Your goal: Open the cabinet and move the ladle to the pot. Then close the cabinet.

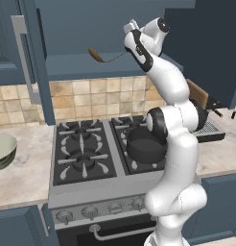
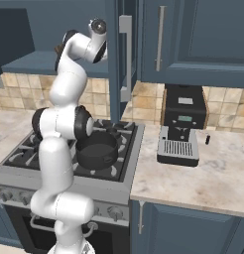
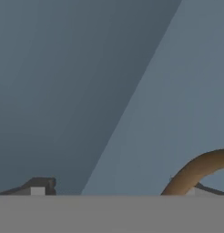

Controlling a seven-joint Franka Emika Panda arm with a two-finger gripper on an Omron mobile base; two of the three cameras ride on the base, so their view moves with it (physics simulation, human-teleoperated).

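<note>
The ladle (image 1: pixel 101 56) is lying on the floor of the open cabinet (image 1: pixel 81 29), its brown bowl pointing toward ten o'clock and its thin dark handle running toward three o'clock, where it is meeting the gripper (image 1: pixel 130 28). In the hand view a curved brown part of the ladle (image 3: pixel 200 170) is arching in at about four o'clock, just beside one dark fingertip (image 3: pixel 41 185) at five o'clock; whether the fingers are touching it I cannot tell. The gripper is standing released, jaws spread wide, grasping nothing that shows.

The cabinet doors are hanging open: the left door (image 1: pixel 29 57) with its silver bar handle (image 1: pixel 23 53) is sitting at nine o'clock of the ladle, and the right door (image 1: pixel 206 43) at three o'clock. In the right base view the cabinet shelf (image 2: pixel 30 63) is showing behind the arm (image 2: pixel 69 79).

The pot (image 1: pixel 146 144) is resting at six o'clock of the ladle, well below it, on the right front burner of the stove (image 1: pixel 86 153); it is also showing on the stove (image 2: pixel 15 154) in the right base view (image 2: pixel 96 149). A pale bowl (image 1: pixel 2 150) is sitting on the counter (image 1: pixel 24 173) at nine o'clock of the stove. A coffee machine (image 2: pixel 181 129) is standing at three o'clock of the pot.
</note>
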